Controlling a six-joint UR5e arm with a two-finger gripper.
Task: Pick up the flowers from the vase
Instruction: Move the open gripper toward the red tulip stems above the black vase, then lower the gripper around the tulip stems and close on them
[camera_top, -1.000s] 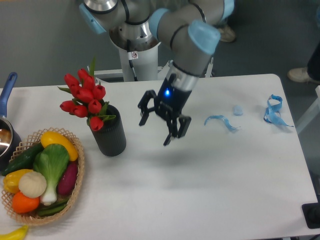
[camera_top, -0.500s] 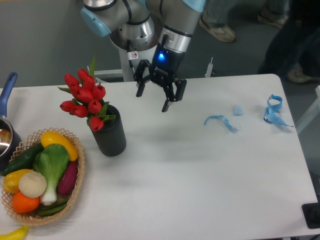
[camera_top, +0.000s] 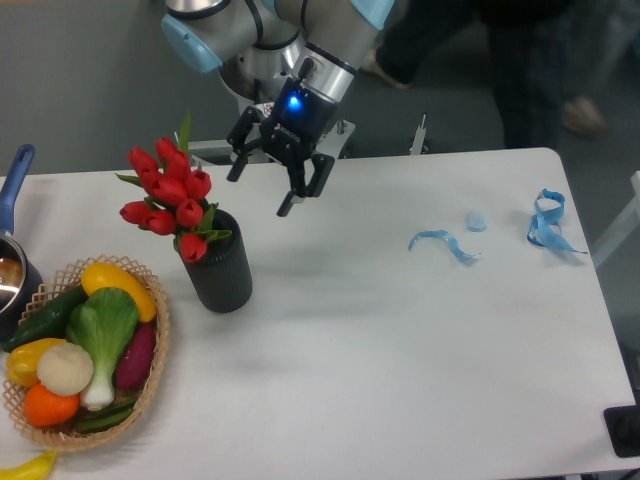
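From the fixed camera, you see the gripper (camera_top: 262, 188) spread wide and holding nothing, raised up and to the right of the flowers (camera_top: 167, 200). The red tulips stand in the black vase (camera_top: 220, 268) on the table (camera_top: 400, 350). Nothing is grasped; reaching, gripping and lifting all remain.

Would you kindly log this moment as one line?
gripper: open, empty, raised right of flowers | flowers: in vase | phase: approach
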